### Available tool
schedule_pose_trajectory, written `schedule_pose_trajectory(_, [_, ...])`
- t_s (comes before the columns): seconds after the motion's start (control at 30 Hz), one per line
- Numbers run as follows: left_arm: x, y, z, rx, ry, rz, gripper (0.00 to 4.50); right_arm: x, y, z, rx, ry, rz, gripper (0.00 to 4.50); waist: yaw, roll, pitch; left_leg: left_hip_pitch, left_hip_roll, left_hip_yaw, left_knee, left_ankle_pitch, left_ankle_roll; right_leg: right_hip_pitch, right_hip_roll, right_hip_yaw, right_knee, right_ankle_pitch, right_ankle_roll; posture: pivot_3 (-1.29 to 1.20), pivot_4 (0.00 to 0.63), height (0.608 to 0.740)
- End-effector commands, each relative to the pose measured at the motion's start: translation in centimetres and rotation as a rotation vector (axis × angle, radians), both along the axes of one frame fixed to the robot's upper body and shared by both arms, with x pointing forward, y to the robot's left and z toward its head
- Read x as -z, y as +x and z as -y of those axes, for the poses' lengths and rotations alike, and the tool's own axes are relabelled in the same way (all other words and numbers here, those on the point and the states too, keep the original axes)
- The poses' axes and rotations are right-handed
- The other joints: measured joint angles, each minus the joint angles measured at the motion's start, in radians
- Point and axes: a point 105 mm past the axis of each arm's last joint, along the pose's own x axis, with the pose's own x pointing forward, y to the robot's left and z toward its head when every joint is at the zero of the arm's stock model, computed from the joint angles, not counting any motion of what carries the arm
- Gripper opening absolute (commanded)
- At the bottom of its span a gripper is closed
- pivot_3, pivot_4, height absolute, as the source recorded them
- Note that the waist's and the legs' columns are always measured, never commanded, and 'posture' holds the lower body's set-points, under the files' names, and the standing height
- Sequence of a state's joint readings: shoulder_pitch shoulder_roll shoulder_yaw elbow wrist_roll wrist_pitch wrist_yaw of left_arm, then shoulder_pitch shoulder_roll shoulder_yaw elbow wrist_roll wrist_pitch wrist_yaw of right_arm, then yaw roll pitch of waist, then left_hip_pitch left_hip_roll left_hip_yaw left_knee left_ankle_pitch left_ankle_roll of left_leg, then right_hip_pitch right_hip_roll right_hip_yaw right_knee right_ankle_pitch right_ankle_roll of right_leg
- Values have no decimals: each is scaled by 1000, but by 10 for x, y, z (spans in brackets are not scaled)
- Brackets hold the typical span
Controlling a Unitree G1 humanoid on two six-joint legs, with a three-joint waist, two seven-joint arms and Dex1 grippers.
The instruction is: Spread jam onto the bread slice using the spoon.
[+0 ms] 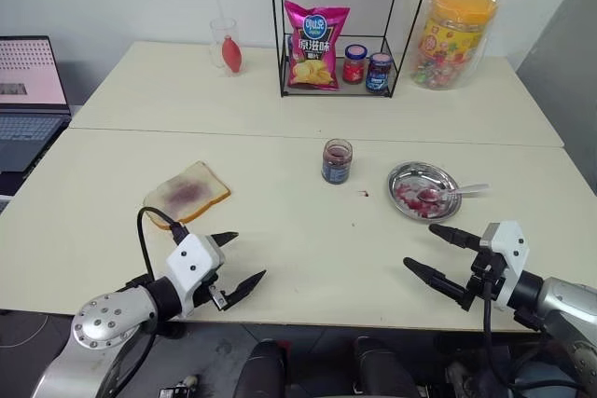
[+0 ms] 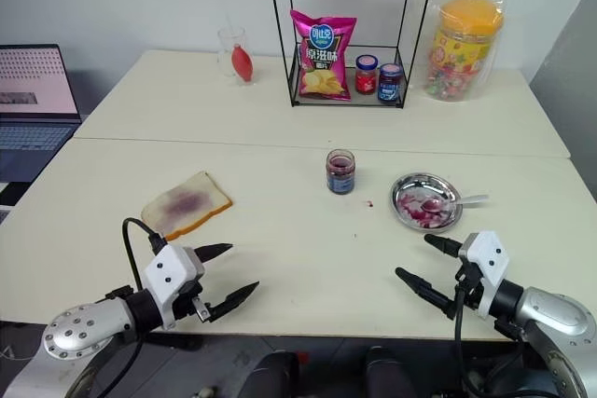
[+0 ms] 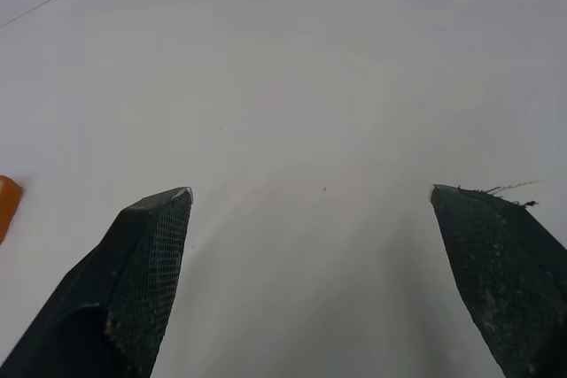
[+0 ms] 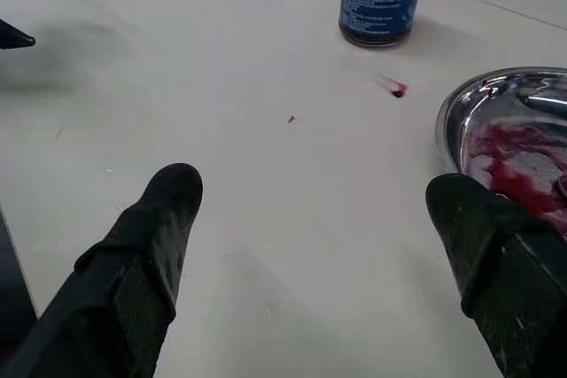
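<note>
The bread slice [image 1: 188, 193] lies flat on the table's left half, with a purple jam smear [image 1: 187, 194] in its middle. The spoon [image 1: 455, 193] rests in a small steel dish [image 1: 407, 176] at the right, bowl down in red jam [image 1: 410, 197], handle over the right rim. My left gripper [image 1: 244, 261] hovers open and empty near the front edge, below the bread. Just in front of the dish, my right gripper [image 1: 425, 248] also stands open and empty. An open jam jar [image 1: 337, 161] stands between bread and dish.
A wire rack [image 1: 340, 34] at the back holds a chip bag [image 1: 315, 44] and two lidded jars [image 1: 366, 68]. A candy tub [image 1: 451, 36] stands to its right, a glass [image 1: 226, 46] to its left. A laptop [image 1: 28, 100] sits far left. A jam drip [image 1: 365, 193] marks the table.
</note>
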State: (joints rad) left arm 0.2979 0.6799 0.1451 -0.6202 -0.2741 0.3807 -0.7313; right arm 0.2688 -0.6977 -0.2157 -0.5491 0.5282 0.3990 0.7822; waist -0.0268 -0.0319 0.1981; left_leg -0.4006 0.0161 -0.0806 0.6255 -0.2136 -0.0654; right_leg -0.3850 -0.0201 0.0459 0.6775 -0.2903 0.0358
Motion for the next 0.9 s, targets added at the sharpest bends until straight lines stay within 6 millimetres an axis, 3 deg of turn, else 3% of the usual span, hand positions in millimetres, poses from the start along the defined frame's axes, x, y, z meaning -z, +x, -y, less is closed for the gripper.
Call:
schedule_pose_trajectory(0.03, [-10, 1, 5, 21, -16, 50, 4500, -12, -1, -5, -20, -4, 57, 4406, 0, 0, 0, 0, 0, 0, 0, 0, 0, 0, 0, 0, 0, 0, 0, 0, 150, 740])
schedule_pose_trajectory(0.37, [-15, -1, 8, 46, -51, 62, 4500, -11, 0, -8, -36, -12, 60, 4406, 0, 0, 0, 0, 0, 0, 0, 0, 0, 0, 0, 0, 0, 0, 0, 0, 150, 740])
schedule_pose_trajectory(0.67, [-27, 8, -4, -36, -53, 217, 4500, -9, -1, -15, -91, 19, 26, 4406, 0, 0, 0, 0, 0, 0, 0, 0, 0, 0, 0, 0, 0, 0, 0, 0, 150, 740])
schedule_pose_trajectory(0.8, [-45, 21, -35, -326, -149, 364, 4500, -12, 1, -22, -127, 17, 40, 4406, 1, 0, 0, 0, 0, 0, 0, 0, 0, 0, 0, 0, 0, 0, 0, 0, 150, 740])
schedule_pose_trajectory(0.9, [-48, 36, -92, -713, -304, 387, 4500, -27, 13, -36, -159, 40, 87, 4406, 1, 0, 0, 0, 0, 0, 1, 0, 0, 0, 0, 0, 1, 1, 1, 0, 150, 740])
